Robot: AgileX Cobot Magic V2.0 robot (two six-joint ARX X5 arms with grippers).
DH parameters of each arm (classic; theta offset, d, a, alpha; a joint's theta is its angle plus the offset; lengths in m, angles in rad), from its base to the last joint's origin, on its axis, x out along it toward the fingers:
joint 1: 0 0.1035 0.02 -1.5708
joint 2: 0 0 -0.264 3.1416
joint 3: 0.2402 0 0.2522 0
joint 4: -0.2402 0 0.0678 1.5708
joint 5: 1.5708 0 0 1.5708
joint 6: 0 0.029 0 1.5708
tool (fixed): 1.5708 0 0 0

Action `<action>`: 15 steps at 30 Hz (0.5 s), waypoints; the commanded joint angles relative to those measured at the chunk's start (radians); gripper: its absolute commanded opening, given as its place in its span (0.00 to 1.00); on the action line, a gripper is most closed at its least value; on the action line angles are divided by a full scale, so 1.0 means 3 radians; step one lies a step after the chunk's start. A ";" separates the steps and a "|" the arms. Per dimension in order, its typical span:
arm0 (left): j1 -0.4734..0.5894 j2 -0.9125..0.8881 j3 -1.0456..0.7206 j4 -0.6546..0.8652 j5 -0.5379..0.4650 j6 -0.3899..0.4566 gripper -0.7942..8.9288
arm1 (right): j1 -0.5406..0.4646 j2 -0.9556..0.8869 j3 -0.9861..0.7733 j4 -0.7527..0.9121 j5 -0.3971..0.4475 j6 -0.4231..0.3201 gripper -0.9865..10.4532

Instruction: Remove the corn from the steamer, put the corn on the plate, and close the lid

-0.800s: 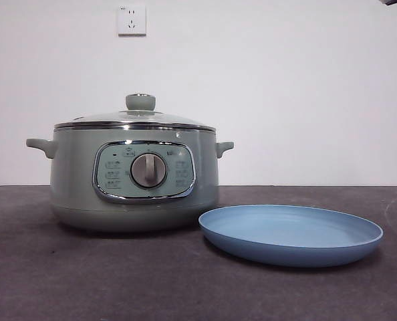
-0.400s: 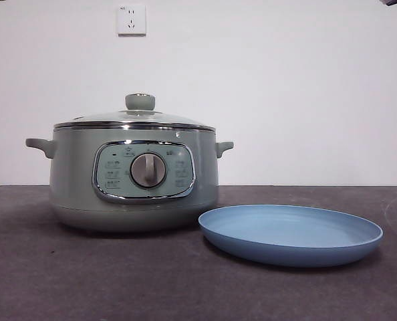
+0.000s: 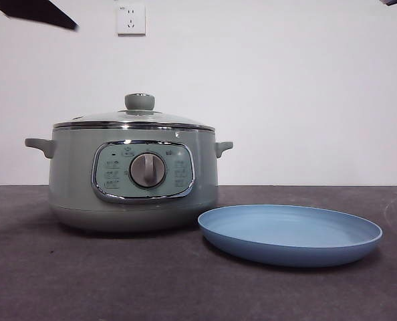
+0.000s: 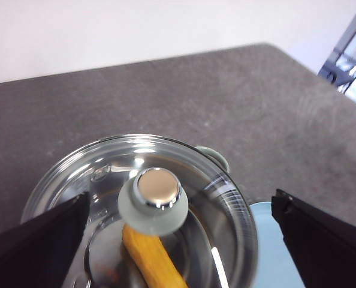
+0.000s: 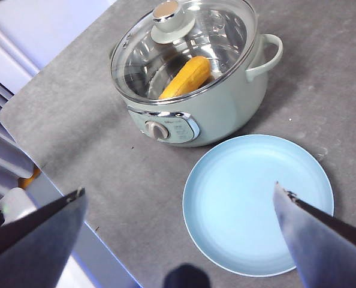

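Lifting the low-domed glass lid (image 4: 142, 210) with its chrome rim is the step in hand, and it will go best if the left hand (image 4: 178, 240) moves right and down to the round sage-green knob (image 4: 153, 200), which sits below it and to its right, seen between its two black jaws; those jaws are spread wide, with room to spare on either side of the knob, so the approach needs only small centring before they press in on the knob's waist (the chrome cap on top looks slippery, so a grip lower down seems safer); the lift should then be vertical, keeping the lid level until it clears the rim of the wide, pale sage-green electric steamer (image 3: 133, 177). The right hand (image 5: 178, 252) waits high above the shallow, light blue round plate (image 5: 259, 204), its jaws spread too, with the steamer beyond the plate from it. The short yellow-orange corn cob (image 5: 187, 77) lies inside the steamer, under the closed lid and just below the knob as the left hand sees it; smooth, stubby and tapering at one end, it lies slantwise across the shiny steel interior. The plate stands just beside the steamer on the dark grey worktop (image 3: 85, 281).
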 commanded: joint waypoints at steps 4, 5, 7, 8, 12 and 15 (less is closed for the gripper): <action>-0.0189 0.0413 0.0052 0.0378 -0.0192 0.0128 0.69 | 0.0008 0.0004 0.0010 0.0019 0.0010 -0.0019 0.61; -0.0223 0.0505 0.0052 0.0463 -0.0233 0.0130 0.69 | 0.0008 0.0004 0.0010 0.0020 0.0010 -0.0019 0.61; -0.0261 0.0613 0.0052 0.0544 -0.0331 0.0132 0.69 | 0.0008 0.0004 0.0010 0.0019 0.0010 -0.0019 0.61; -0.0284 0.0693 0.0052 0.0608 -0.0389 0.0132 0.69 | 0.0008 0.0004 0.0010 0.0019 0.0010 -0.0019 0.61; -0.0342 0.0900 0.0052 0.0741 -0.0501 0.0132 0.69 | 0.0008 0.0004 0.0010 0.0018 0.0010 -0.0019 0.61; -0.0388 0.1016 0.0052 0.0801 -0.0622 0.0131 0.69 | 0.0008 0.0004 0.0010 0.0018 0.0010 -0.0019 0.61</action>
